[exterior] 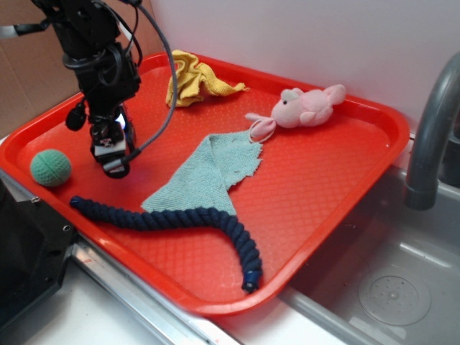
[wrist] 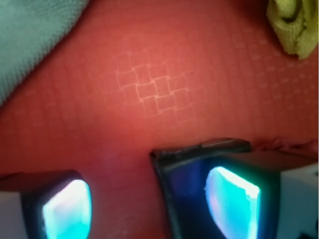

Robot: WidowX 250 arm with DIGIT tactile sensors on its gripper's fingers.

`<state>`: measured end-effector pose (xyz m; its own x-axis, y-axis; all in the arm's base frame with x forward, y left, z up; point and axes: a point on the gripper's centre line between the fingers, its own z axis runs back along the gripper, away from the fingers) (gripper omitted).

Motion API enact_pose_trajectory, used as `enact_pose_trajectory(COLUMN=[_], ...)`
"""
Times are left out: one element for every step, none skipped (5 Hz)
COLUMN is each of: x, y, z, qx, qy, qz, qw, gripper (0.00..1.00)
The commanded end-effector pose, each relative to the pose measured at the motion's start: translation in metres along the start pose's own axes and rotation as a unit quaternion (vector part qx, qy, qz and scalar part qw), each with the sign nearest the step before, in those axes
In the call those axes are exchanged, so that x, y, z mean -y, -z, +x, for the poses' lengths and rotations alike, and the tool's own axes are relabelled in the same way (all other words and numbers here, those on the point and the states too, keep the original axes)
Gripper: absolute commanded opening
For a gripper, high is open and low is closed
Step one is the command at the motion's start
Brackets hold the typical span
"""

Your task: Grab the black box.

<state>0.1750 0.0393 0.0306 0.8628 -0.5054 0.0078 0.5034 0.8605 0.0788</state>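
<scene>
In the wrist view the black box [wrist: 185,185] lies on the red tray [wrist: 154,89], between my fingers. It sits against the right glowing pad [wrist: 232,204], and a strip of bare tray separates it from the left pad [wrist: 67,209]. My gripper [wrist: 149,206] is open around it. In the exterior view the gripper [exterior: 111,154] points down at the left part of the tray [exterior: 323,187], with its tips at the surface. There the box is hidden among the dark fingertips.
A green knitted ball [exterior: 50,167] lies left of the gripper. A navy rope [exterior: 180,219] runs in front, a teal cloth [exterior: 205,176] to the right, a yellow cloth [exterior: 194,79] and pink plush [exterior: 305,106] behind. A faucet [exterior: 431,129] and sink [exterior: 388,287] stand beyond the tray's right edge.
</scene>
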Motion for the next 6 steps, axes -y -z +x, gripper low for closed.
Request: enact_pose_trajectory(x=[-0.029, -0.048, -0.058, -0.064, -0.060, -0.041], y=[0.022, 0.016, 0.011, 0.004, -0.015, -0.066], z=[-0.019, -0.024, -0.027, -0.032, -0.033, -0.016], qx=[-0.049, -0.046, -0.042, -0.035, -0.008, 0.065], qy=[-0.011, -0.037, -0.065, -0.088, -0.106, -0.115], qz=[0.025, 0.018, 0.016, 0.021, 0.029, 0.050], qw=[0.998, 0.998, 0.997, 0.995, 0.994, 0.990], gripper=[1.00, 1.00, 0.00, 0.00, 0.00, 0.00])
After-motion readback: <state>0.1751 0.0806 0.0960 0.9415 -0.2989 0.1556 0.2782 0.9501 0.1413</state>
